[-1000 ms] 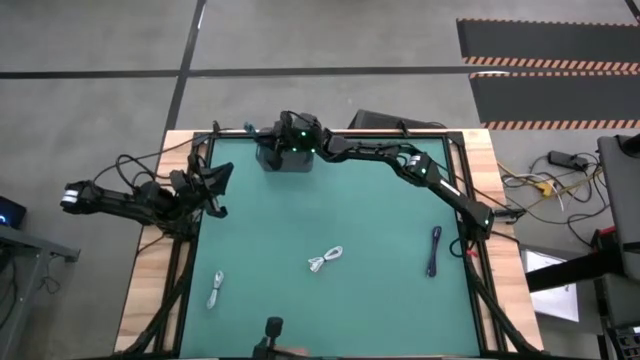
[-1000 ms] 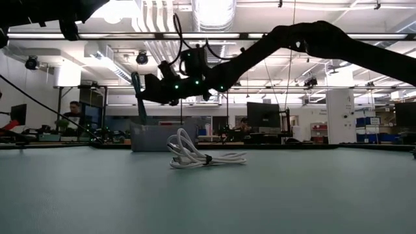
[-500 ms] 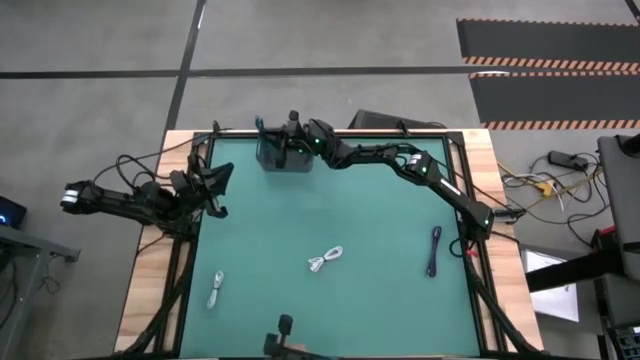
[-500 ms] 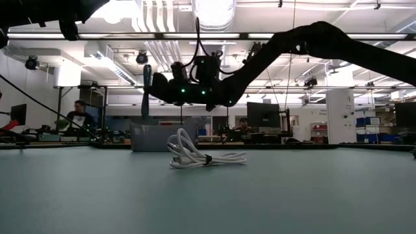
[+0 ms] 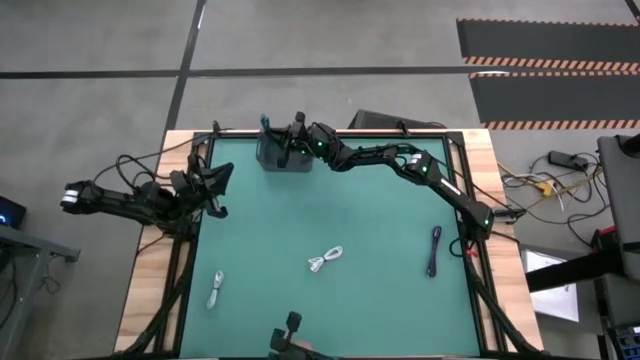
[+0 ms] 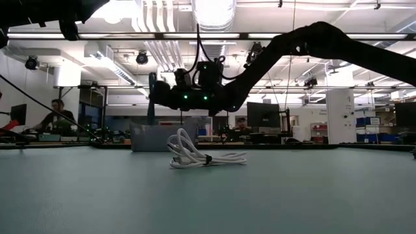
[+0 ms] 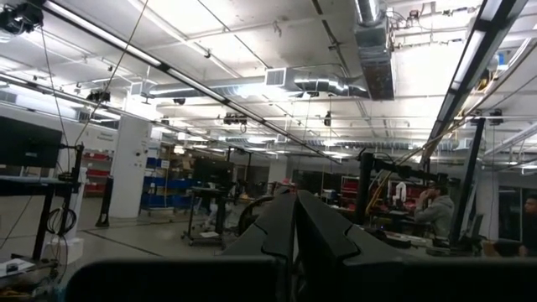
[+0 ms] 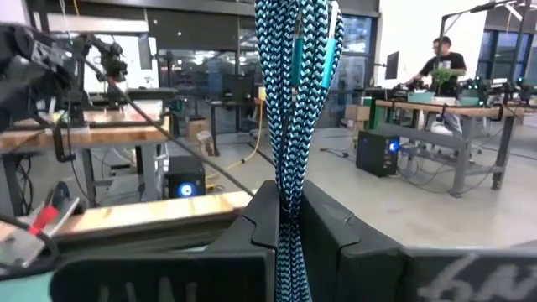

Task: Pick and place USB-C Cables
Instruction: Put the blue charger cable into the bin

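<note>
My right gripper reaches to the table's far edge, above the grey bin, and is shut on a blue-and-black braided USB-C cable bundle with teal plugs. In the low view this bundle stands upright just over the bin. Three more cables lie flat on the green mat: a white one in the middle, which also shows in the low view, a dark one toward the right edge, and a pale grey one near the left corner. My left gripper waits shut at the left edge. My right gripper pinches the braided bundle between its two fingers, about halfway along its length. The fingers lie level, coming from the table's right, and cross the bundle. The bundle is lifted clear and upright, with its looped end and teal plugs above the fingers.
The table has a wooden border and dark frame rails along its sides. A dark object stands at the near edge. Bare mat lies between the three cables. People sit at desks in the room beyond.
My right gripper has turned at the wrist above the bin and shifted a little toward the table's right. The held bundle has swung from tilted to upright and stayed in the fingers. The dark object at the near edge has crept rightward.
</note>
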Robot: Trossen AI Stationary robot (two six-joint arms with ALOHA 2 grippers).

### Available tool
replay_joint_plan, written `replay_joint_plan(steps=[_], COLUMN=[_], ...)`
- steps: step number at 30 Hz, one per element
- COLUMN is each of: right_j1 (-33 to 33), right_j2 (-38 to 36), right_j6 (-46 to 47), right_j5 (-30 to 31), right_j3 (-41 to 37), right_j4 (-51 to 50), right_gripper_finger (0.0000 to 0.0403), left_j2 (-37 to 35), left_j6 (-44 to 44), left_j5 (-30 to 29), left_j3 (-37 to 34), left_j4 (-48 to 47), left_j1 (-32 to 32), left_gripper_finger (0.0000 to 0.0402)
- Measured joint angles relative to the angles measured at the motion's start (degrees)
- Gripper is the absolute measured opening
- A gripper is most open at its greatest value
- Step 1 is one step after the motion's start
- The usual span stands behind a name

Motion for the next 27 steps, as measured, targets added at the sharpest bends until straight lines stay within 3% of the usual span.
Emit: replay_joint_plan(steps=[9,27], right_j1=[-0.16,-0.12], right_j2=[0.0,-3.8], right_j6=[-0.68,1.25], right_j5=[0.31,7.62], right_j3=[-0.66,-0.43], right_j4=[-4.23,-16.76], right_gripper_finger=[0.0014,0.0025], left_j2=[0.0,-0.01], left_j6=[0.02,0.04], left_j5=[0.0,-0.02], left_j3=[-0.07,-0.15], left_j4=[-0.04,0.04], left_j1=[-0.01,0.01], left_gripper_finger=[0.0,0.0])
